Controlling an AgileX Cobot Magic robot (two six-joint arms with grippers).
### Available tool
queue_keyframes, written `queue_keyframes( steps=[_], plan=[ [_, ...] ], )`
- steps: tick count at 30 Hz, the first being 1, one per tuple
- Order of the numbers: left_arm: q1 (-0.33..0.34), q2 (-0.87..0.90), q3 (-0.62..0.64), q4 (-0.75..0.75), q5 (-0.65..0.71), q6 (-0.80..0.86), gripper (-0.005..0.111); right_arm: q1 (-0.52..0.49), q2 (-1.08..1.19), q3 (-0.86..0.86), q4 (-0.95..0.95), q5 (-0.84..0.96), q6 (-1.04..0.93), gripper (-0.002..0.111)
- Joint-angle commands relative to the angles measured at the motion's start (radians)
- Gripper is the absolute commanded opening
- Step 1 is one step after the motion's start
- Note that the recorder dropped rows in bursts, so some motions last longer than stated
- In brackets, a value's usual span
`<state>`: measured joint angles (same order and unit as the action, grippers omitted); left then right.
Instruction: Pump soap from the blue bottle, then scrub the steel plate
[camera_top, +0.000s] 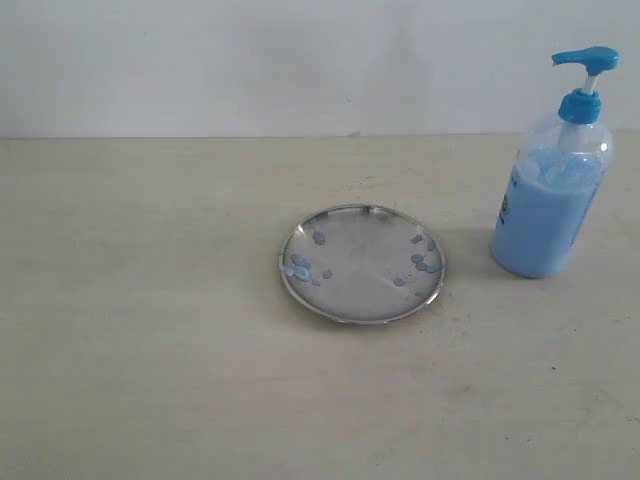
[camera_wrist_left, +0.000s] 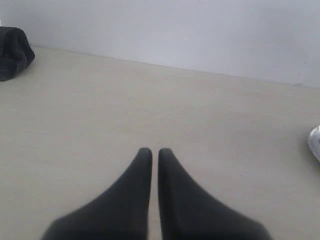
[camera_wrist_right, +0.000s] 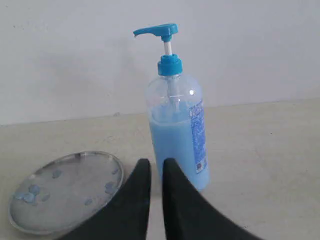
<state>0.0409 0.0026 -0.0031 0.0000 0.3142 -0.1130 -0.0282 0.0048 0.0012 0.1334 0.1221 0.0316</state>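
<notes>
The plate (camera_top: 360, 265) is shiny, smooth metal. The bottle (camera_top: 552, 215) is clear, glossy plastic, its pump (camera_top: 585, 60) opaque blue plastic. The table (camera_top: 150, 350) looks matt and smooth.

Ahead of the black right pincer (camera_wrist_right: 156, 161), the blue bottle (camera_wrist_right: 177, 102) — clear plastic, blue pump head (camera_wrist_right: 157, 31), white stem (camera_wrist_right: 168, 48), light blue soap (camera_wrist_right: 172, 145). Beside that pincer the steel plate (camera_wrist_right: 75, 185) is shiny silver, blue-speckled; the counter (camera_wrist_right: 265, 160), pale beige.
</notes>
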Motion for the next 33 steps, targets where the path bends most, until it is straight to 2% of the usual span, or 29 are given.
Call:
queue_keyframes(
  steps=[1, 4, 10, 12, 13, 15, 18, 21, 24, 26, 28, 30, 33],
  plan=[
    [-0.005, -0.003, 0.003, 0.000, 0.001, 0.001, 0.004, -0.001, -0.005, -0.001, 0.214, -0.086, 0.259, 0.000],
    [-0.005, -0.003, 0.003, 0.000, 0.001, 0.001, 0.004, -0.001, -0.005, -0.001, 0.294, -0.089, 0.459, 0.000],
    [-0.005, -0.003, 0.003, 0.000, 0.001, 0.001, 0.004, -0.001, -0.005, -0.001, 0.290, -0.099, 0.456, 0.000],
    [-0.005, -0.003, 0.003, 0.000, 0.001, 0.001, 0.004, -0.001, -0.005, -0.001, 0.290, -0.198, 0.467, 0.000],
    [-0.005, -0.003, 0.003, 0.000, 0.001, 0.001, 0.004, 0.001, -0.005, -0.001, 0.268, -0.267, 0.448, 0.000],
    [-0.005, -0.003, 0.003, 0.000, 0.001, 0.001, 0.004, 0.001, -0.004, -0.075, 0.130, -0.327, 0.283, 0.000],
    [-0.005, -0.003, 0.003, 0.000, 0.001, 0.001, 0.004, 0.001, 0.133, -0.233, -0.059, -0.220, 0.067, 0.000],
    [-0.005, -0.003, 0.003, 0.000, 0.001, 0.001, 0.004, 0.001, 0.359, -0.303, -0.144, -0.143, 0.031, 0.000],
    [-0.005, -0.003, 0.003, 0.000, 0.001, 0.001, 0.004, 0.001, 0.612, -0.303, -0.149, -0.164, 0.007, 0.002],
    [-0.005, -0.003, 0.003, 0.000, 0.001, 0.001, 0.004, 0.001, 0.775, -0.303, -0.149, -0.227, -0.003, 0.012],
    [-0.005, -0.003, 0.003, 0.000, 0.001, 0.001, 0.004, 0.001, 0.902, -0.303, -0.185, -0.322, -0.071, 0.029],
    [-0.005, -0.003, 0.003, 0.000, 0.001, 0.001, 0.004, 0.001, 1.025, -0.303, -0.241, -0.441, -0.150, 0.058],
    [-0.005, -0.003, 0.003, 0.000, 0.001, 0.001, 0.004, 0.001, 1.182, -0.303, -0.247, -0.653, -0.147, 0.106]
  ],
)
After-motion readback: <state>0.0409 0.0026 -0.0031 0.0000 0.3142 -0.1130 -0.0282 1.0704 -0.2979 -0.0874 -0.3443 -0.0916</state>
